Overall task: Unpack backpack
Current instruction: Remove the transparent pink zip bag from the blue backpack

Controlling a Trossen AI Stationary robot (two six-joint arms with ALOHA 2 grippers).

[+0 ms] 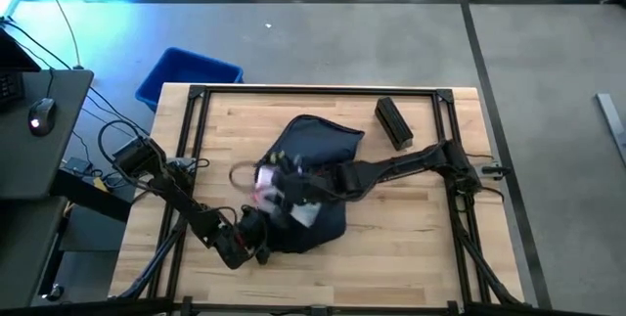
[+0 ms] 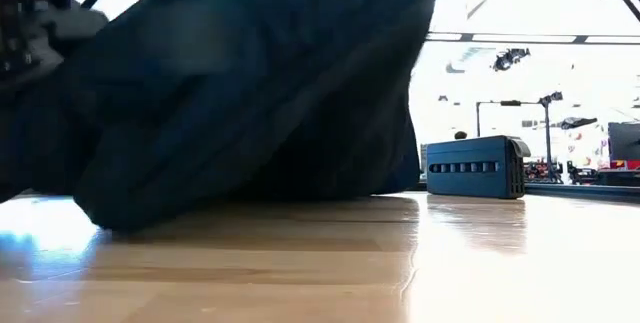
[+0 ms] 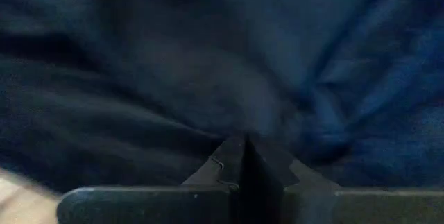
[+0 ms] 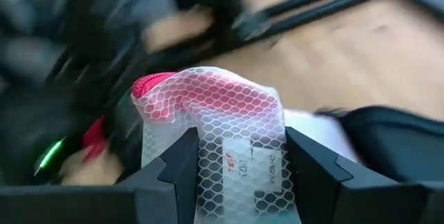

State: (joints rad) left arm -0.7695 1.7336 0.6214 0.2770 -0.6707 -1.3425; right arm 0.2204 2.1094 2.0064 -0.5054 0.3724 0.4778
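- Two grippers work at the backpack [image 1: 311, 174], mid-table.
- Left gripper [image 3: 243, 156], fingers pressed together, sits against navy fabric at the near edge.
- Right gripper [image 4: 239, 156] clasps a white-netted pink packet [image 4: 211, 123], clear only in its wrist view.
- Black box [image 1: 393, 122] lies beyond; low view shows only the left gripper.

We saw a light wooden table [image 1: 411, 228] edged by a black metal frame [image 1: 313, 92]. On it the dark navy backpack [image 1: 315, 150] lay slumped near the middle, and a small black rectangular box [image 1: 393, 122] rested apart from it, toward the far right corner.
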